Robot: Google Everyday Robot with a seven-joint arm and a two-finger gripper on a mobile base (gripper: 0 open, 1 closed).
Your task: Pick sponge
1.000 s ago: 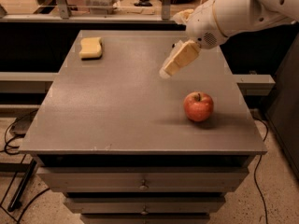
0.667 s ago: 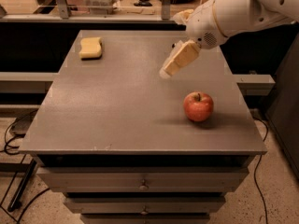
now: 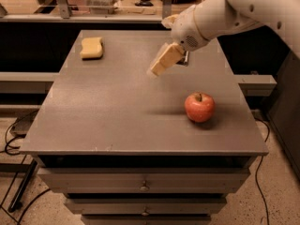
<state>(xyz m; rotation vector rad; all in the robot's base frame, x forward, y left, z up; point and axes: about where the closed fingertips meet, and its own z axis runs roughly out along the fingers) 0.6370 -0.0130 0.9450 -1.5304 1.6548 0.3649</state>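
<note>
Yellow sponge (image 3: 91, 48) untouched | gripper (image 3: 157, 68) edged left toward it, still well apart; we judge approach begun | fully open

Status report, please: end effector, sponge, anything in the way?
End effector hovers above table centre, apart from sponge. Sponge lies far left corner, free. Apple near right, not in the way.

The hand (image 3: 158, 68) hangs over the bench (image 3: 112, 121), far middle. Open top leads to the sponge (image 3: 91, 48) at the far-left corner; the apple (image 3: 199, 107) stands near the right edge.
</note>
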